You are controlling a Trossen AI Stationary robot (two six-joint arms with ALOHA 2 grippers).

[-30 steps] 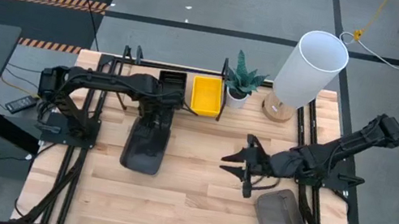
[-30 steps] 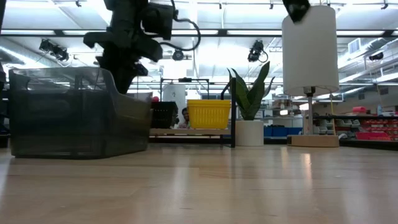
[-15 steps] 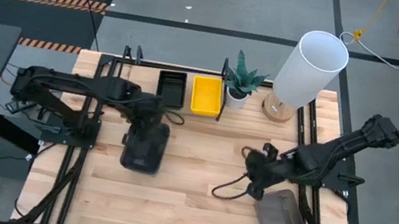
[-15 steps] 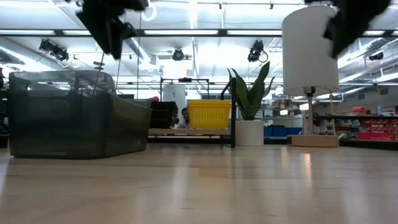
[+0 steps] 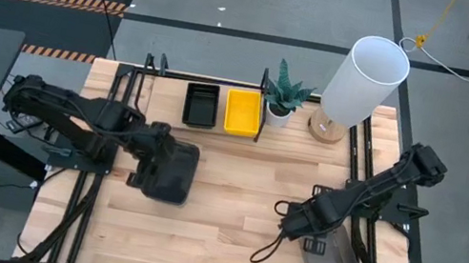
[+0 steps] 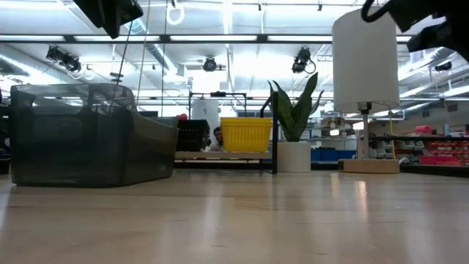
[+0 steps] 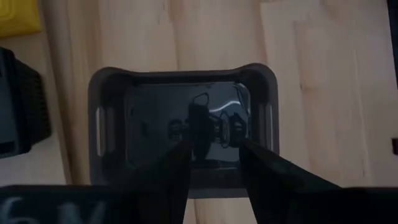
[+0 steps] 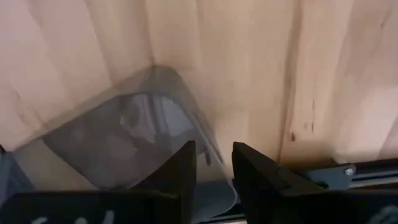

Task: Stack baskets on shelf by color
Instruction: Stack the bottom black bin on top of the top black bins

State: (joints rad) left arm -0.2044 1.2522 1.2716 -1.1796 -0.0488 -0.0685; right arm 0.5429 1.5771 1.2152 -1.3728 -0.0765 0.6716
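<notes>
A dark grey basket (image 5: pixel 173 172) (image 7: pixel 183 124) (image 6: pixel 88 136) sits flat on the table's left half. My left gripper (image 5: pixel 145 160) (image 7: pixel 214 146) hovers open above its rim on the table's left side, high up in the low view (image 6: pixel 110 11). A second grey basket (image 5: pixel 330 261) (image 8: pixel 124 143) lies at the near right. My right gripper (image 5: pixel 293 225) (image 8: pixel 214 149) is above its corner, open by a narrow gap. A black basket (image 5: pixel 200 104) and a yellow basket (image 5: pixel 242 113) (image 6: pixel 245 133) stand side by side on the shelf (image 5: pixel 167 100).
A potted plant (image 5: pixel 284 97) stands just right of the shelf's end post, and a tall white lamp (image 5: pixel 359 81) on a wooden base stands at the far right. Black frame rails (image 5: pixel 371 156) run along both table sides. Bare wood (image 5: pixel 232 199) lies between the two grey baskets.
My left gripper has drawn back from the shelf toward the table's left and near side and has risen, ending above the left grey basket, which stayed put. My right gripper has moved toward the near edge, over the right grey basket, tipping to point down.
</notes>
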